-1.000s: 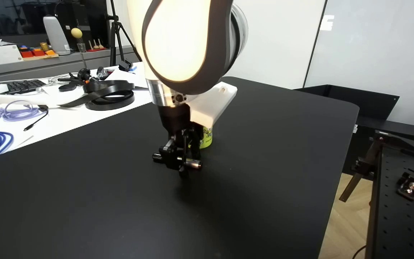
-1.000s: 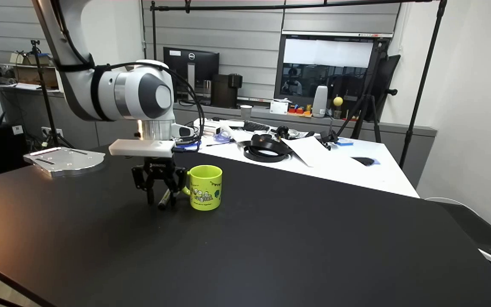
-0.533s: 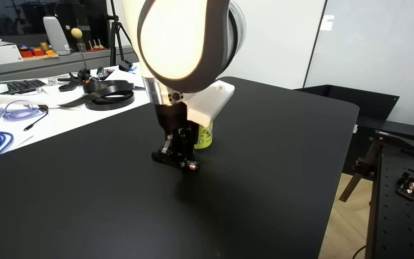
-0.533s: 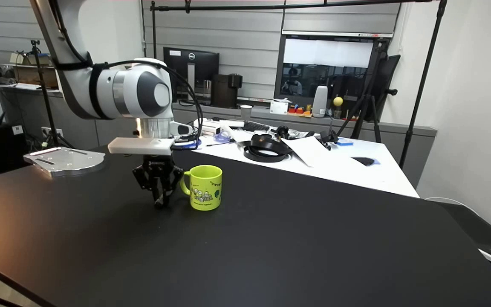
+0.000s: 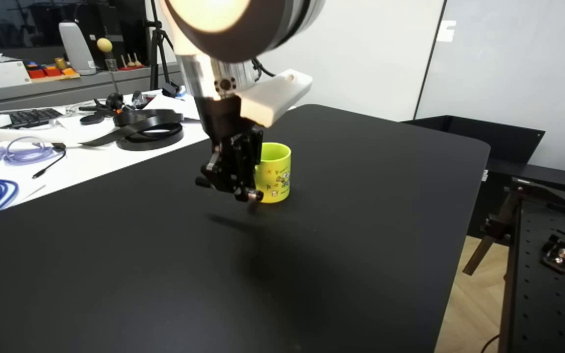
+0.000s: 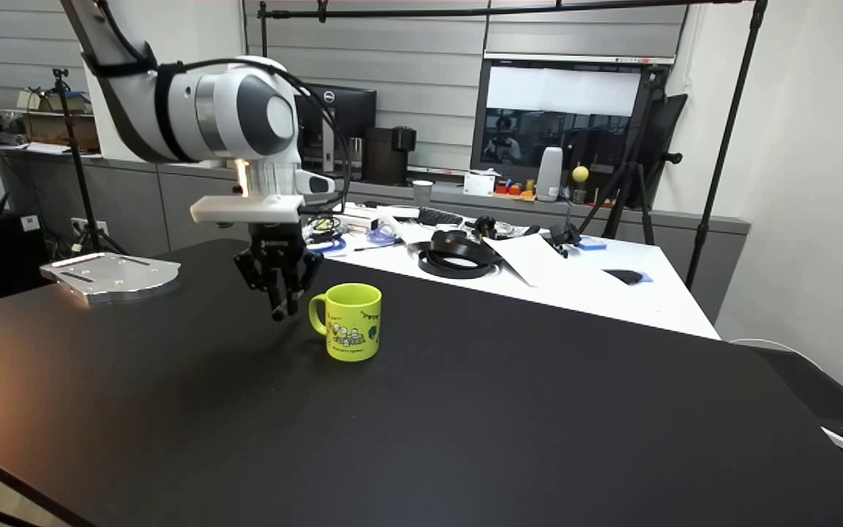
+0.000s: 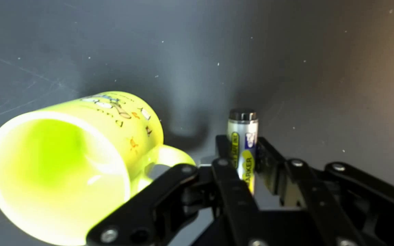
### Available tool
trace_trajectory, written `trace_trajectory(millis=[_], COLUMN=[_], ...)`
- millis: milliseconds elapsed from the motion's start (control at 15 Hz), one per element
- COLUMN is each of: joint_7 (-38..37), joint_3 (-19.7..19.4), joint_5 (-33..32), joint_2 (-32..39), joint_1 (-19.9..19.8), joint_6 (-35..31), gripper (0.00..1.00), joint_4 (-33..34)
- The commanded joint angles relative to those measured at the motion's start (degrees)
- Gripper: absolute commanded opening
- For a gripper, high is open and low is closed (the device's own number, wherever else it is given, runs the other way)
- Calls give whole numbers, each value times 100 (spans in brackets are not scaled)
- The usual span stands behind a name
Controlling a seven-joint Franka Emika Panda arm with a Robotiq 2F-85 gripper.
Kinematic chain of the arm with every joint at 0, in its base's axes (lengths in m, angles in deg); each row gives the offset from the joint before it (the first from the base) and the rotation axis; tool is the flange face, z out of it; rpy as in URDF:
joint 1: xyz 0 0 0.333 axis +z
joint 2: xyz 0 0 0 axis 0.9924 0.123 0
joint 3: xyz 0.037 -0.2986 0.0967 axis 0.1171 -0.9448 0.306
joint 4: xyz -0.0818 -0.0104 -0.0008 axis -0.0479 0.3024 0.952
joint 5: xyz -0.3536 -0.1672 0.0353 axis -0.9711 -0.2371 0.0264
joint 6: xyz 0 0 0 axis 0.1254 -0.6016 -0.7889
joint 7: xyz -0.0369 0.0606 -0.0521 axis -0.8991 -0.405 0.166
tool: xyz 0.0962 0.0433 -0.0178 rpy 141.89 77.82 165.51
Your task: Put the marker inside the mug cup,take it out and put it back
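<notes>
The marker (image 7: 246, 136), silver with a dark end and yellow-and-blue lettering, is pinched between the fingers of my gripper (image 7: 243, 150) in the wrist view. In an exterior view it lies roughly level across the fingertips, its near end (image 5: 255, 195) sticking out, and its shadow falls on the table below, apart from it. The bright yellow mug cup (image 6: 353, 326) stands upright on the table with its handle towards my gripper (image 6: 282, 304). My gripper is beside the mug on the handle side, with the fingertips below rim height. In the wrist view the mug's inside (image 7: 56, 153) looks empty.
A black table (image 6: 465, 424) carries the mug. A metal plate (image 6: 110, 274) sits at the table's far left corner in an exterior view. Behind, a white table (image 6: 634, 293) holds cables, a black strap coil (image 6: 458, 256) and papers.
The jaws have closed on the marker, which earlier lay on the table between open fingers. Gripper and marker have then risen off the table. The mug has stayed in place.
</notes>
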Motion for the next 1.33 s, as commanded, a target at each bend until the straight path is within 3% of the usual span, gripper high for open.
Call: trace_trajectory(millis=[0, 467, 867, 933, 1000, 1133, 1200, 1267], joint_7=[-2, -586, -756, -611, -574, -564, -564, -541], joint_3=[99, 58, 45, 67, 62, 68, 78, 112], joint_5=[80, 289, 1310, 1008, 1038, 1031, 1031, 1118], joint_2=[-668, -1184, -938, -1111, -1087, -1067, -1064, -1098], joint_1=[-39, -213, -631, -559, -595, -596, -584, -578], joint_6=[922, 2818, 4071, 3714, 3751, 3717, 3713, 3727], gripper=[6, 6, 6, 6, 23, 23, 6, 6], joint_4=[144, 770, 1214, 925, 939, 930, 929, 890])
